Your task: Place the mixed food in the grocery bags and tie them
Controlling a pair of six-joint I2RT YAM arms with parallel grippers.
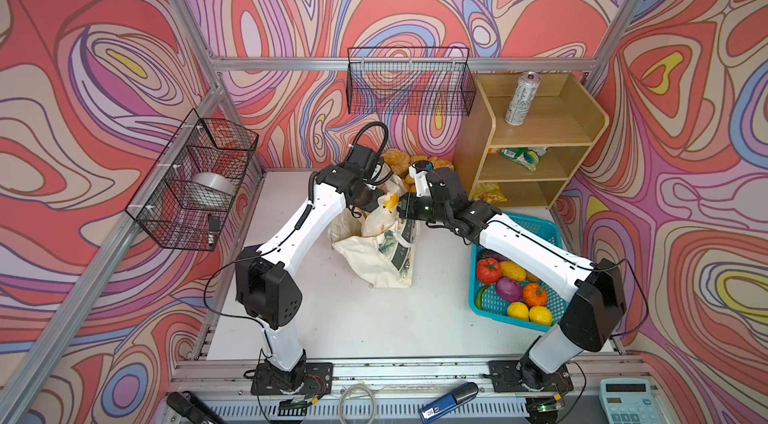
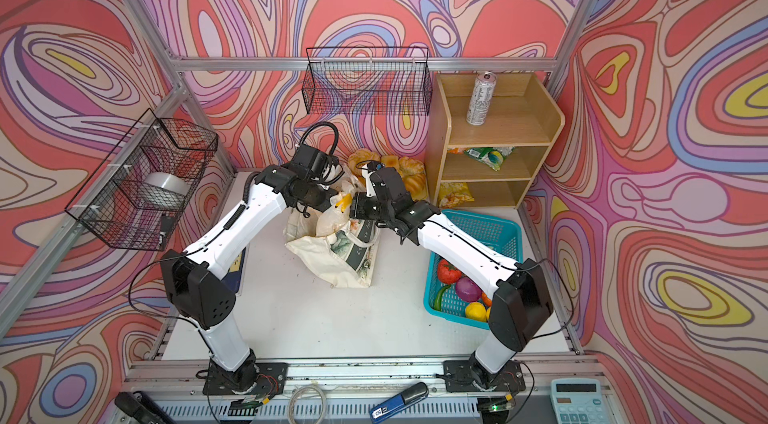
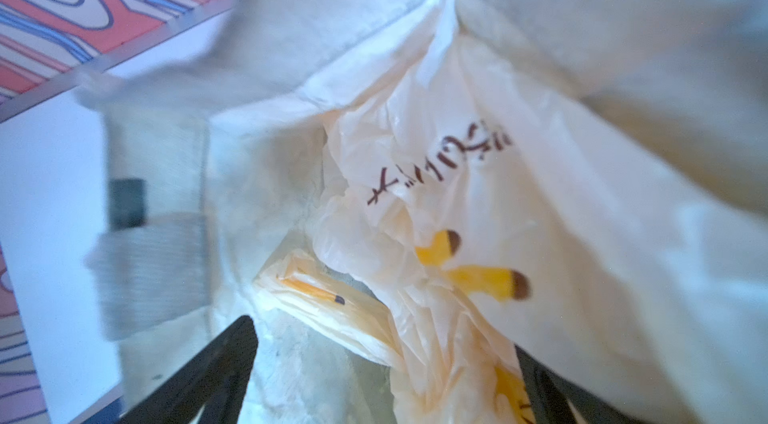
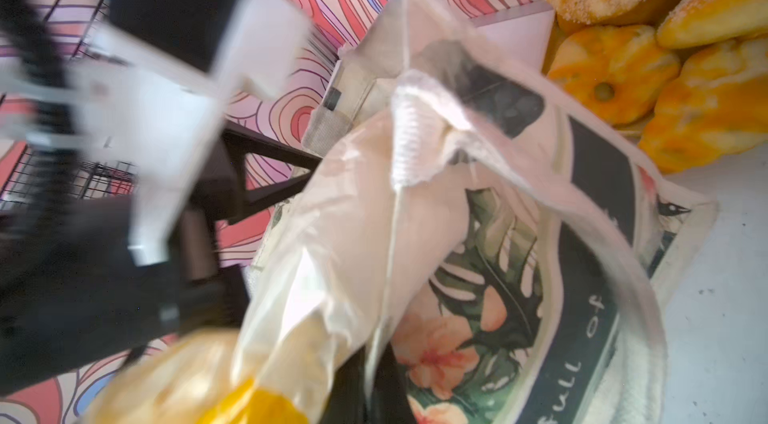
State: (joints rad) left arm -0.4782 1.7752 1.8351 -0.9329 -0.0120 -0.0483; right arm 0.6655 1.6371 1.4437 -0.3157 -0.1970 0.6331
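**Banana-print plastic bag [image 1: 380,216] between both grippers**

It rises from the cloth tote [image 1: 365,260] beneath them. Left gripper [image 3: 382,343] is released, fingers spread wide around the crumpled film. Right gripper [image 1: 401,205] is clamped, apparently pinching the bag's edge; blur hides the contact.

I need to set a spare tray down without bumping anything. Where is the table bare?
The widest bare table lies in front of the cloth tote, between the left arm and the teal basket. The wooden shelf's top is free beside the can. The back is crowded: the right arm meets the left over the plastic bag, with bread rolls behind.
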